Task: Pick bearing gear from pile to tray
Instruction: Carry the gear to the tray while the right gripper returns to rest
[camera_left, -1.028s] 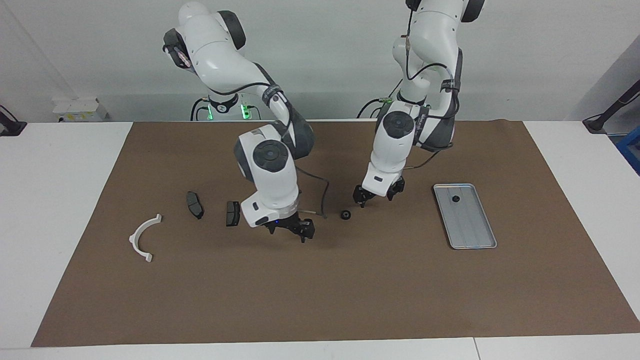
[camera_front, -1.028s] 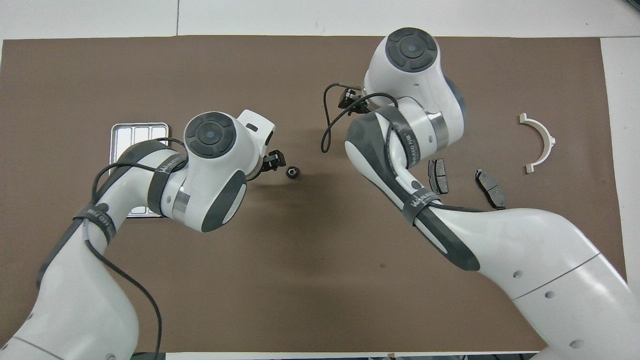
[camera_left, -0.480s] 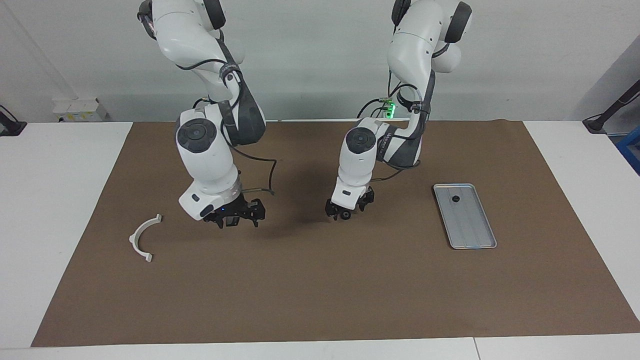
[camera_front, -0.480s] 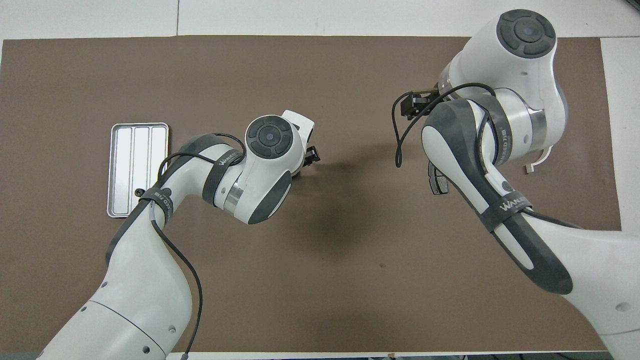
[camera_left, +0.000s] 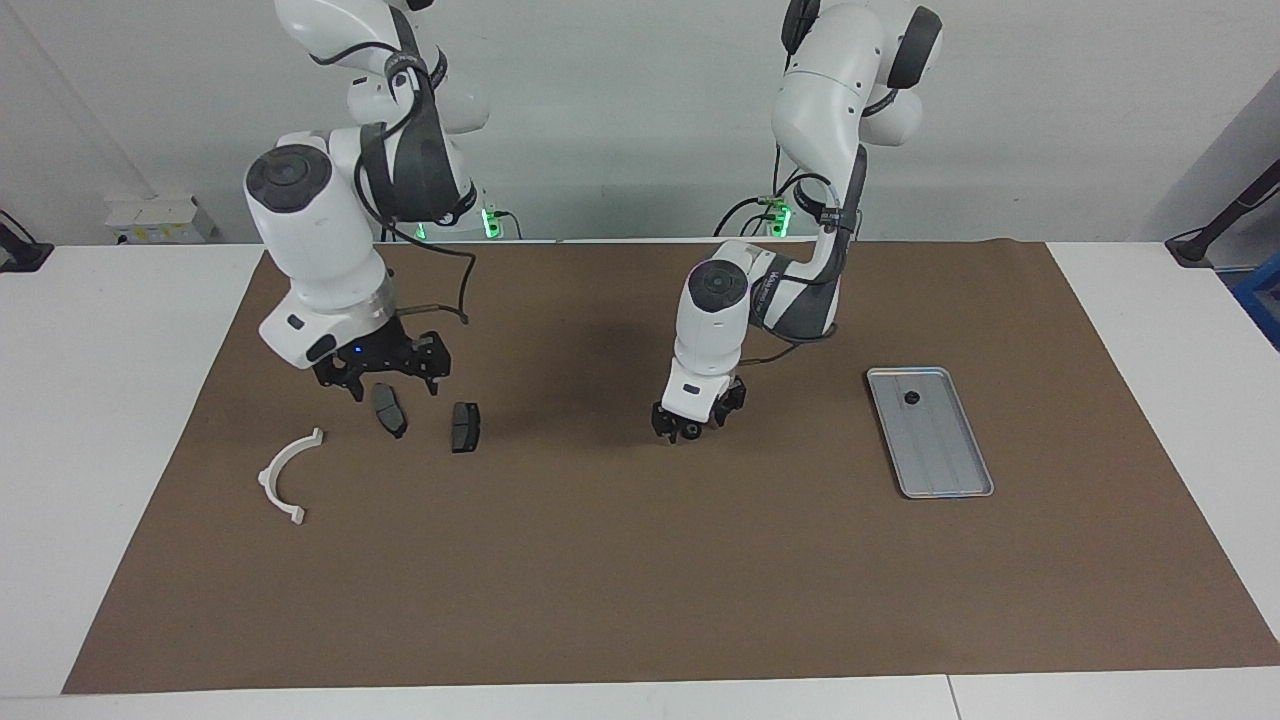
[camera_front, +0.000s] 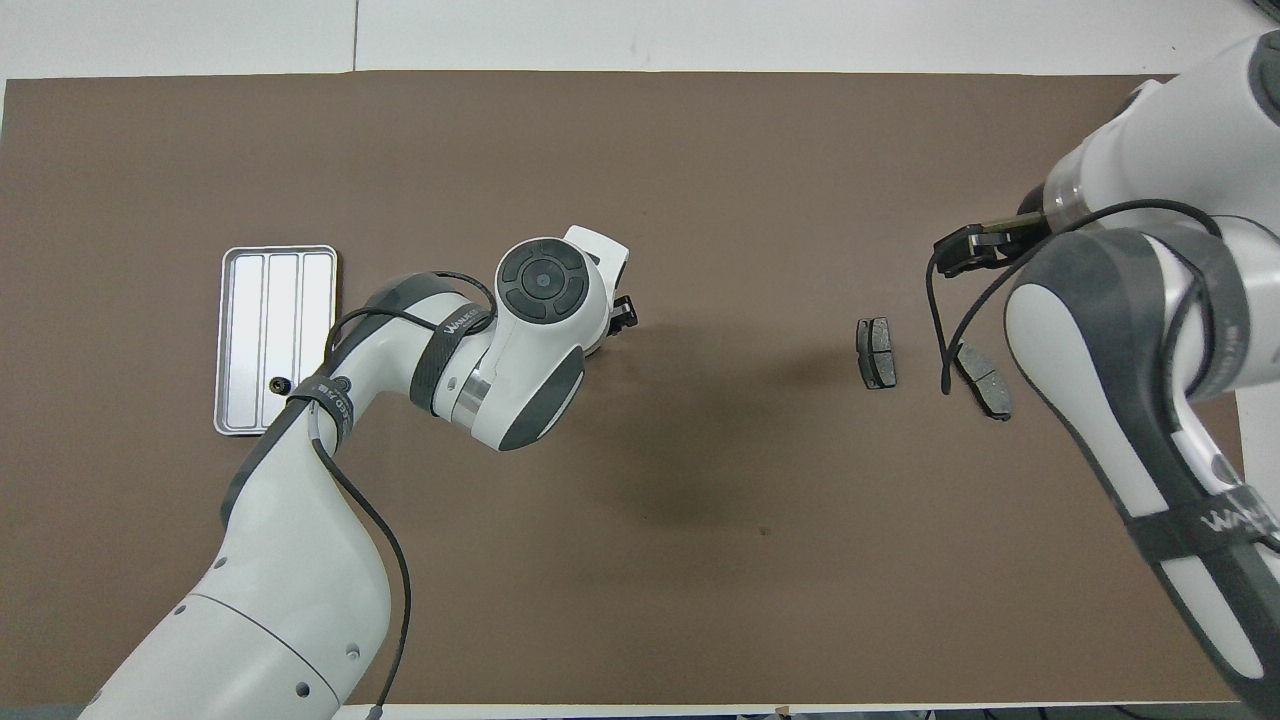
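A small black round piece (camera_left: 690, 433) lies on the brown mat mid-table. My left gripper (camera_left: 691, 424) is down at the mat right around it; in the overhead view my left hand (camera_front: 616, 313) hides the piece. The silver tray (camera_left: 945, 455) lies toward the left arm's end and also shows in the overhead view (camera_front: 270, 300). It holds one black round piece (camera_left: 911, 397) (camera_front: 281, 383). My right gripper (camera_left: 382, 375) (camera_front: 968, 245) is open and empty, raised over the two dark pad plates (camera_left: 389, 410) (camera_left: 465, 426) (camera_front: 876, 352) (camera_front: 985, 380).
The white half-ring arc (camera_left: 285, 470) lies toward the right arm's end of the mat, farther from the robots than the plates. In the overhead view the right arm hides it. The brown mat (camera_left: 640, 580) covers most of the white table.
My right arm swung toward its own end of the table and rose, uncovering the two pad plates. My left gripper moved over the black piece and came down around it.
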